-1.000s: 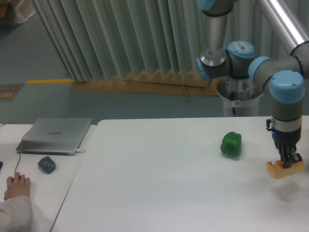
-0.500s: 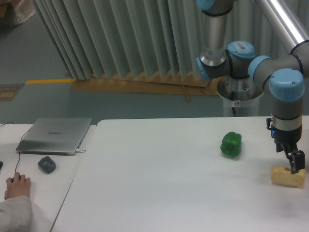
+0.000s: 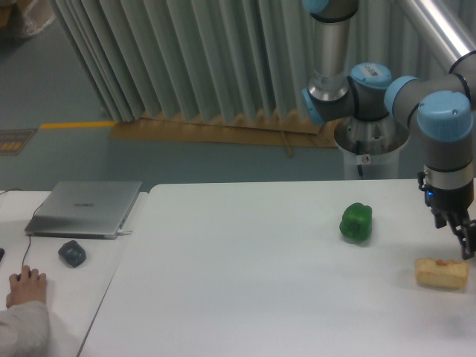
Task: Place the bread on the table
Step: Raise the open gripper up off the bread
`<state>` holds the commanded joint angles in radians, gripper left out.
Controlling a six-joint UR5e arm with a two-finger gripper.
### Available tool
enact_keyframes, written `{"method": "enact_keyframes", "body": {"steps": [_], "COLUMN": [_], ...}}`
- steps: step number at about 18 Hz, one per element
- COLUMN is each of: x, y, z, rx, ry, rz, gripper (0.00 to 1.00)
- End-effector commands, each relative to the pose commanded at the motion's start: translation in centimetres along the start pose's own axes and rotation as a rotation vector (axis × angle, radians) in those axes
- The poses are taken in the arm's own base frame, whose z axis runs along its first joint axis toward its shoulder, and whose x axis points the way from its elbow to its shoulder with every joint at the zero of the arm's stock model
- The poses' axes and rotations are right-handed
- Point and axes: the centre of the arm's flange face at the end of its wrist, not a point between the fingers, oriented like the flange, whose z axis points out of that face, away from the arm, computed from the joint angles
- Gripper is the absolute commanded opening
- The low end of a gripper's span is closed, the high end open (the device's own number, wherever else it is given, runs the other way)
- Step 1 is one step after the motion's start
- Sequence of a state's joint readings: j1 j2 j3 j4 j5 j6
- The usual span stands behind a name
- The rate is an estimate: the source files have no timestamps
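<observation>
Lower right of frame, bread point(image 3: 442, 272): lying flat on the worktop point(image 3: 245, 282), long axis left-right.
Tool point(image 3: 465, 245): high above the bread's right end, clear of it, released, partly cut off by the frame edge.

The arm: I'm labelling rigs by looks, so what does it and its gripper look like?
The arm is grey metal tubing with light-blue caps on rounded joints. Its wrist carries a black collar with a small blue light. The gripper is dark with two slim fingers.
</observation>
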<state>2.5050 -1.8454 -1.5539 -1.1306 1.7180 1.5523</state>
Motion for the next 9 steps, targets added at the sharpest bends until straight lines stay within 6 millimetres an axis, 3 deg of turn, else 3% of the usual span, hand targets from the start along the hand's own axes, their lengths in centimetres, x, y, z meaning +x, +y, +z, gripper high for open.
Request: {"method": "enact_keyframes", "body": {"steps": [9], "x": [0.8], "y": [-0.7], "z": [-1.1], "rx": [0.001], "ry": [-0.008], "rz": [0.019], "gripper": [1.00]}}
